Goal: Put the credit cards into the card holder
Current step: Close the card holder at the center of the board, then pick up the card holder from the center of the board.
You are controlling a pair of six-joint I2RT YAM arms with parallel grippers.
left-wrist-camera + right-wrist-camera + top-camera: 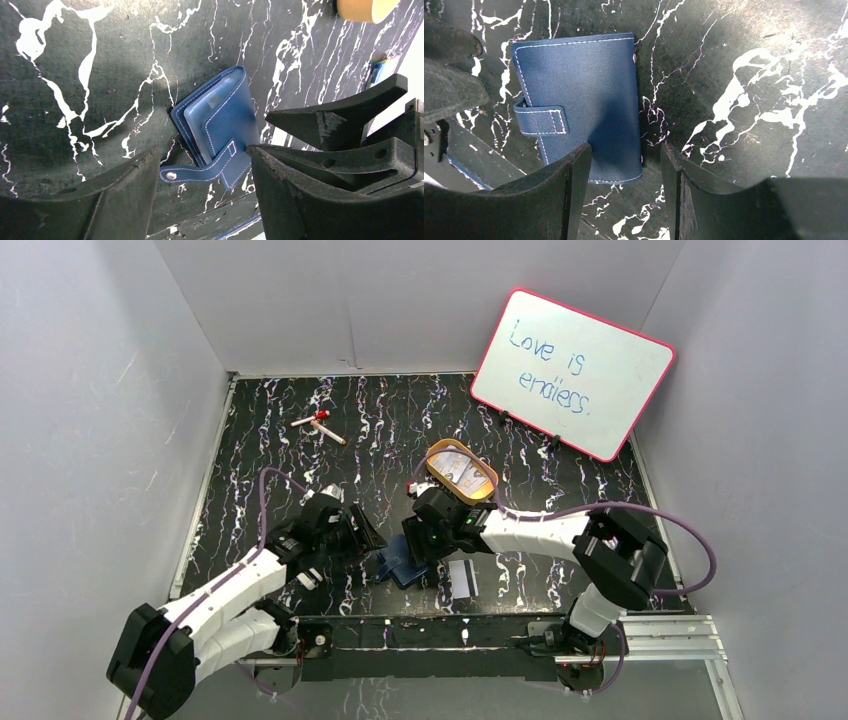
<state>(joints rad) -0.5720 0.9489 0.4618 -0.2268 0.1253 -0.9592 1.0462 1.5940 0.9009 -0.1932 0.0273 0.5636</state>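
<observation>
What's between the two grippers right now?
The card holder alone, lying between the left gripper and right gripper, both open; the top view shows it, both wrist views too.

Card holder [400,565]: navy blue, white stitching, lying flat on table [400,420] near its front edge. Cover folded over, snap tab unfastened, lighter blue pockets showing at the edge. One credit card [461,578], pale with dark stripe, lies flat just right of it, apart.

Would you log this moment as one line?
left gripper open at card holder; right gripper open at it; tab unsnapped; credit card on table
</observation>
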